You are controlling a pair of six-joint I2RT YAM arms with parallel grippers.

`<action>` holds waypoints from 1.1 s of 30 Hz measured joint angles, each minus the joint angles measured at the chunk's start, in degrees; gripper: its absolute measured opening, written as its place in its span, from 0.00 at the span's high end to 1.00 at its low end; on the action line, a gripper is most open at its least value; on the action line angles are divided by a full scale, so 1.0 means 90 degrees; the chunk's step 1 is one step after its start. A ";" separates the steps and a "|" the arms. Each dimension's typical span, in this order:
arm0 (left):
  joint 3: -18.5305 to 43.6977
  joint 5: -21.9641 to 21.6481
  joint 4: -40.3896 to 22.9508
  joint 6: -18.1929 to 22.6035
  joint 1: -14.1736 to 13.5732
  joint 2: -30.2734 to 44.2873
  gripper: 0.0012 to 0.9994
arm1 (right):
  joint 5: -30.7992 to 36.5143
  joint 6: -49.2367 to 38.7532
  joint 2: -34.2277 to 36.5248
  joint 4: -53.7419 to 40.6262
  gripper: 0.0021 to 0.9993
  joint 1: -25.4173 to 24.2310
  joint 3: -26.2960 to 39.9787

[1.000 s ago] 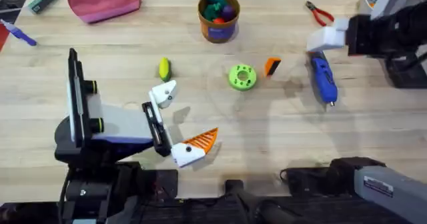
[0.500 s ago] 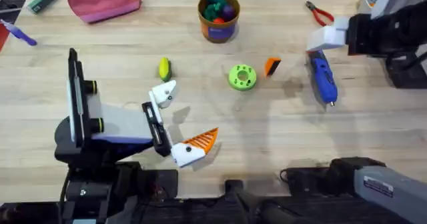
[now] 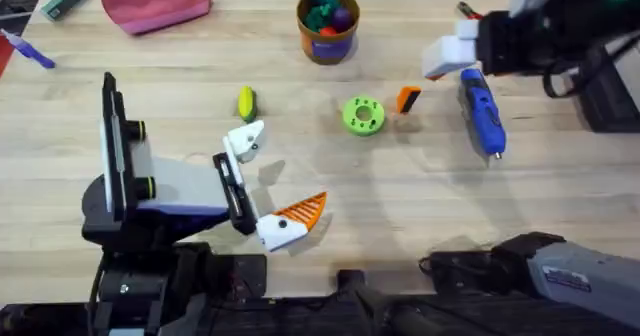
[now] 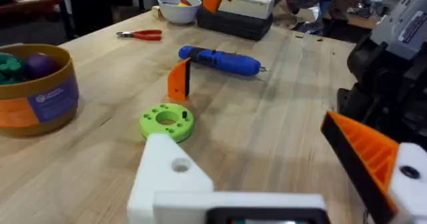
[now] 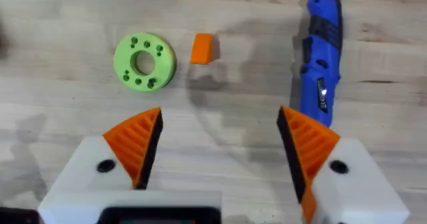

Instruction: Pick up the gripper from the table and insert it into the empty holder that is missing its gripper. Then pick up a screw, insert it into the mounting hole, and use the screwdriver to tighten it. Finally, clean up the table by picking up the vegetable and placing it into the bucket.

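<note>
Two arms share this worktop (image 3: pixel 420 206), and the nearer one, the left arm, lies low at about 7 o'clock in the overhead view. Its pincer (image 3: pixel 268 181) is apart, but lopsided: one white mount carries an orange ribbed pad, while the other, the holder (image 3: pixel 245 139), is bare, its empty screw hole showing in the left wrist view (image 4: pixel 180 165).

Farther out, just past the holder at roughly 11 o'clock from it, sits the vegetable (image 3: pixel 246 103). Toward the middle lies a round green disc (image 3: pixel 362 115), and just beside it at 3 o'clock stands the gripper (image 3: pixel 408 99) — the loose orange wedge, on its end, black face turned toward the screwdriver (image 3: pixel 483 116). The screwdriver lies with its long axis running near to far, tip toward the near edge.

Beyond these hovers the right pincer (image 3: pixel 447 58), jaws wide apart and holding nothing. In its wrist view the gripper (image 5: pixel 202 49) sits ahead of the open gap and toward the left-hand pad, not centred between the pads. From the overhead, the wedge lies at about 7 o'clock from the right pincer, near it, and well apart from the left arm — so the right arm is the obvious one to fetch it, needing a slight shift and a descent.

At the far edge stands the bucket (image 3: pixel 328 38), already holding coloured toys.
</note>
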 joint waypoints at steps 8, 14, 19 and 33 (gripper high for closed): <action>0.0002 0.0001 0.0000 0.0000 0.0000 0.0000 0.01 | 0.0124 0.0432 0.1248 -0.0611 0.01 0.0198 0.0922; 0.0002 0.0000 0.0000 0.0000 0.0000 0.0000 0.01 | 0.0126 0.0520 0.1918 -0.0594 0.01 0.0198 0.0946; 0.0000 0.0002 0.0000 0.0002 0.0000 0.0002 0.01 | 0.0060 0.0539 0.2332 -0.0378 0.01 0.0198 0.0946; 0.0000 0.0002 0.0000 0.0002 0.0000 0.0000 0.01 | -0.0225 0.0348 0.3018 -0.0080 0.01 0.0182 0.0946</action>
